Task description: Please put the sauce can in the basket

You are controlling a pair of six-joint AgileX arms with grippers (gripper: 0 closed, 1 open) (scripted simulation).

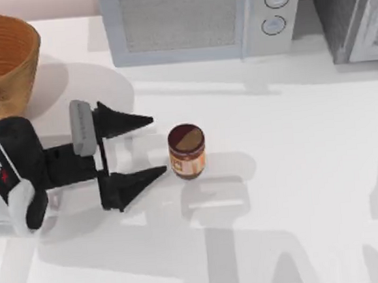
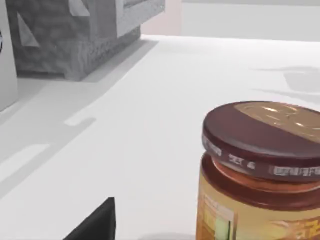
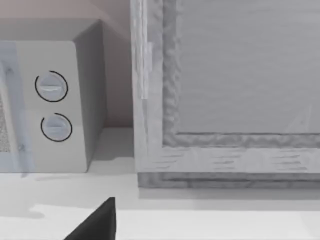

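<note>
Presently: open grasp short of the can — hazards on file

Item 1, upper left of the top frame: the basket [image 1: 2, 61], wicker, partly cut by the frame edge, standing on the white bench [image 1: 296, 172]. Well apart from the can.

Item 2, left of centre: left gripper [image 1: 150, 146], fingers [image 1: 125, 122] spread wide and holding nothing, tips pointing right and stopping just short of the can.

Item 3, centre: the sauce can [image 1: 187, 151], upright on the bench, seen close in the left wrist view [image 2: 260, 175].

Item 4, upper centre: microwave [image 1: 196, 19], behind the can.

Risks, as judged: a fingertip striking the can's side on approach could tip or roll it; a shallow closure may pinch only the rounded edge and squirt it away; a loose hold could drop it on the long carry to the basket.

Right arm: parked off to the right; its fingers' state cannot be told.
</note>
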